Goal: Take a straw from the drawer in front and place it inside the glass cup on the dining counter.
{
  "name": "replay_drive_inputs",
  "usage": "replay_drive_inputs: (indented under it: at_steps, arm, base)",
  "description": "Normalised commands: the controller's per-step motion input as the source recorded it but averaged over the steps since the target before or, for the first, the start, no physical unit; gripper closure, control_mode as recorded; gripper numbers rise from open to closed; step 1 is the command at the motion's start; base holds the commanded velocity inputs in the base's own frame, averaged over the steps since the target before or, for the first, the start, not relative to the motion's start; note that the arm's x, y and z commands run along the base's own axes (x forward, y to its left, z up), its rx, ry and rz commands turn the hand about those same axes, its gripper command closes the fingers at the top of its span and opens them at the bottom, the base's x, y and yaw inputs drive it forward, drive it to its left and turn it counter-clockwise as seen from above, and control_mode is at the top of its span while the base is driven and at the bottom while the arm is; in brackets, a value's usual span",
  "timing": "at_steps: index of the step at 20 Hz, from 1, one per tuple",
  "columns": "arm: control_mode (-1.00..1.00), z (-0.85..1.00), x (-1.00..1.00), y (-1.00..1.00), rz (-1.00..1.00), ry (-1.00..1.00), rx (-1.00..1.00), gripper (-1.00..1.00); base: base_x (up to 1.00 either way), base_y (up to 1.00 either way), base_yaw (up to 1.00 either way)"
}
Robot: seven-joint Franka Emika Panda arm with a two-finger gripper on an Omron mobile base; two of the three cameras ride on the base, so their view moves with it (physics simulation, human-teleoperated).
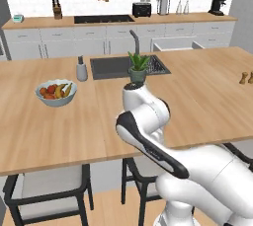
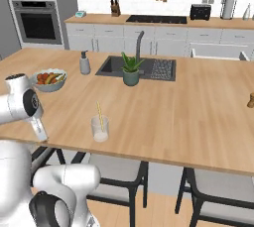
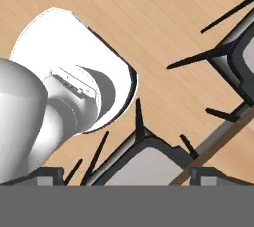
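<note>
Although the arm was folded low beside the bench (image 2: pixel 198 122), the job looked all but finished: the straw (image 2: pixel 99 116) stood tilted inside the glass cup (image 2: pixel 100 129), which sat near the front edge of the wooden top, well apart from the fruit bowl (image 2: pixel 49 79) and the potted plant (image 2: pixel 131 70). With its jaws spread wide and nothing between them, the hand looked down toward the floor and the dark-framed stools (image 2: pixel 116 171). Judging by this, little remained beyond pulling the arm clear.

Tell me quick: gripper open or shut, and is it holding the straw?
Gripper: open and holding nothing.
Straw: already standing in the glass cup on the dining counter.
</note>
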Motion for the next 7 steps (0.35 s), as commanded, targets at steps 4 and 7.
replay_drive_inputs:
  at_steps: [4,7]
  arm:
    - [-1.0,0.0,-0.8,0.05,0.04,-0.01,0.01,-1.0]
    - [-1.0,0.0,-0.62,0.26,0.03,0.01,0.06,-1.0]
  base:
    - [0.0,0.0,0.0]
    - [0.0,0.0,0.0]
